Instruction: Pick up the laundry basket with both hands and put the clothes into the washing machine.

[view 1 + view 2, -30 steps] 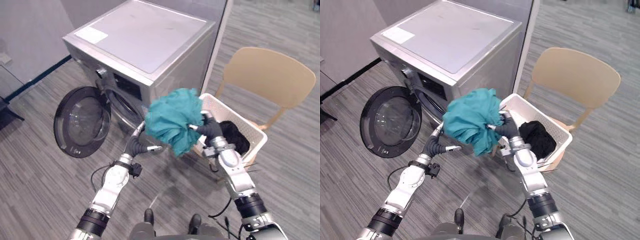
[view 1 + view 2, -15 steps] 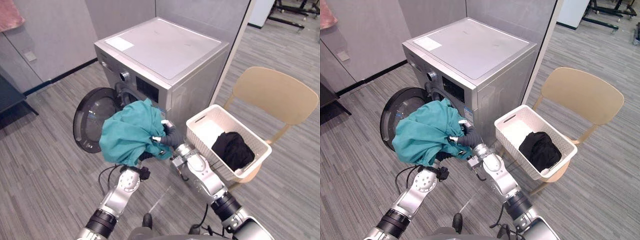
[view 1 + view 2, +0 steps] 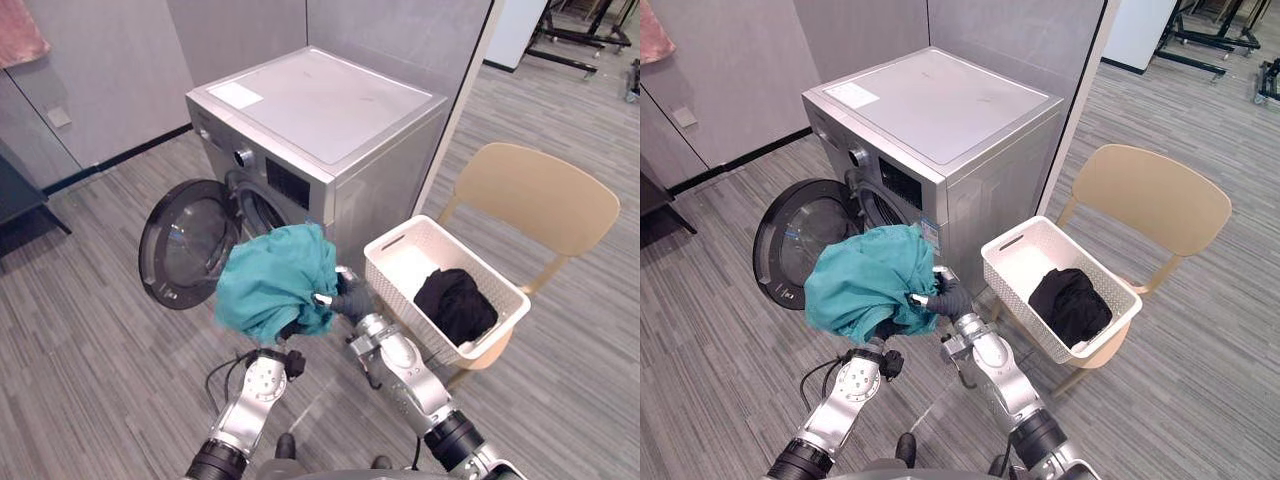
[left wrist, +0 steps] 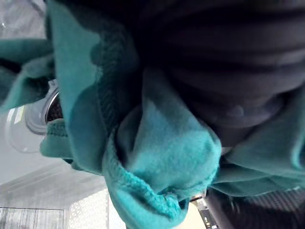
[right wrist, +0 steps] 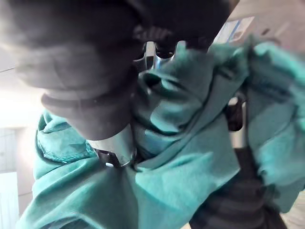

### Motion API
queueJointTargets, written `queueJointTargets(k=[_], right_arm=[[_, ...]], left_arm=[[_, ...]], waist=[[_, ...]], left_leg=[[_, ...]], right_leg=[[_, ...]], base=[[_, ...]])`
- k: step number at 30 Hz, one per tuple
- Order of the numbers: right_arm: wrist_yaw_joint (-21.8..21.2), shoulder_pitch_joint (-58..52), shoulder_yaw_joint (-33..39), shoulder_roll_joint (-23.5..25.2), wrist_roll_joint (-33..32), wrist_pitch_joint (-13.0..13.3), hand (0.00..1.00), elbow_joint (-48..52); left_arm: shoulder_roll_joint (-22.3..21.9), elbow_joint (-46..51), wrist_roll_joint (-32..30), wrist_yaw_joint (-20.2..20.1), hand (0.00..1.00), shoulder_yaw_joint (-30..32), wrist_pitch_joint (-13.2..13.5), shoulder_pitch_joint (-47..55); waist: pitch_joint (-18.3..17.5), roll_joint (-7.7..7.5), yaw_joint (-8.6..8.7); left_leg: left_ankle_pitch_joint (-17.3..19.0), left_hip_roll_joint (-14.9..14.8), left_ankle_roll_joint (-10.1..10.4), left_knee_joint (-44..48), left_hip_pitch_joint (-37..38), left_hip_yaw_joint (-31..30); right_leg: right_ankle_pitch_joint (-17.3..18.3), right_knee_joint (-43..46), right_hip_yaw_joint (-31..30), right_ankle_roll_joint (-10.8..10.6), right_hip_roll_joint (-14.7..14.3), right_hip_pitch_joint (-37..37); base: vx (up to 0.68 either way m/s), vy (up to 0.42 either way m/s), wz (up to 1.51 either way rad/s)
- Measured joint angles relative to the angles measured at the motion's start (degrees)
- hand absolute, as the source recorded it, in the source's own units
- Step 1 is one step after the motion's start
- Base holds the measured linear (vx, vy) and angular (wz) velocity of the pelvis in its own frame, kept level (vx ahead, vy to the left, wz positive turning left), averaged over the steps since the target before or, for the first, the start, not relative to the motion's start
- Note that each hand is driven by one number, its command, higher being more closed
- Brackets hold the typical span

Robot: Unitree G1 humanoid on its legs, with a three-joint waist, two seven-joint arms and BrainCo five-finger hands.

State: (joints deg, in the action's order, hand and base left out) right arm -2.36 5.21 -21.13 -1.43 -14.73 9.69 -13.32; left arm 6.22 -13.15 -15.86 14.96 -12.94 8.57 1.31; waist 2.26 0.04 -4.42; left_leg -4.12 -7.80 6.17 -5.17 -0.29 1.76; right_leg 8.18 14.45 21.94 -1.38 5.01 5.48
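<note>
Right hand (image 3: 352,300) opening on teal garment (image 3: 272,285) near washing machine door (image 3: 185,245); left hand (image 4: 224,52) buried beneath, grip untellable.

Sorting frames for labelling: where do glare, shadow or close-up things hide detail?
Left eye view: soft sheen on the washing machine lid, reflections in its door glass. Left wrist view: the teal garment crowds the lens, some folds in shadow. Right wrist view: pale glare beside the right hand.
</note>
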Motion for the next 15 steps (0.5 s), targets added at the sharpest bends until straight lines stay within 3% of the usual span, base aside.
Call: queueJointTargets(k=[9, 15], right_arm=[[5.8, -3.6, 13.3, -1.4, 11.7, -0.2, 0.0, 3.1], [6.0, -8.4, 19.0, -3.7, 17.7, -0.4, 0.0, 4.7]], left_arm=[[-0.3, 0.0, 0.0, 0.0, 1.0, 6.5, -0.1, 2.6], [-0.2, 0.0, 0.5, 0.0, 1.0, 11.1, -0.5, 4.7]], waist=[[-0.1, -0.11, 0.55], [-0.2, -0.39, 1.04]], left_leg=[[0.1, 0.0, 0.1, -0.1, 1.0, 1.5], [0.1, 0.0, 0.1, -0.1, 0.9, 1.6]], right_leg=[[2.9, 3.6, -1.5, -0.3, 0.8, 1.1], [2.9, 4.0, -1.7, 0.3, 0.8, 1.8]], base=[[0.01, -0.037, -0.06], [0.05, -0.026, -0.01]])
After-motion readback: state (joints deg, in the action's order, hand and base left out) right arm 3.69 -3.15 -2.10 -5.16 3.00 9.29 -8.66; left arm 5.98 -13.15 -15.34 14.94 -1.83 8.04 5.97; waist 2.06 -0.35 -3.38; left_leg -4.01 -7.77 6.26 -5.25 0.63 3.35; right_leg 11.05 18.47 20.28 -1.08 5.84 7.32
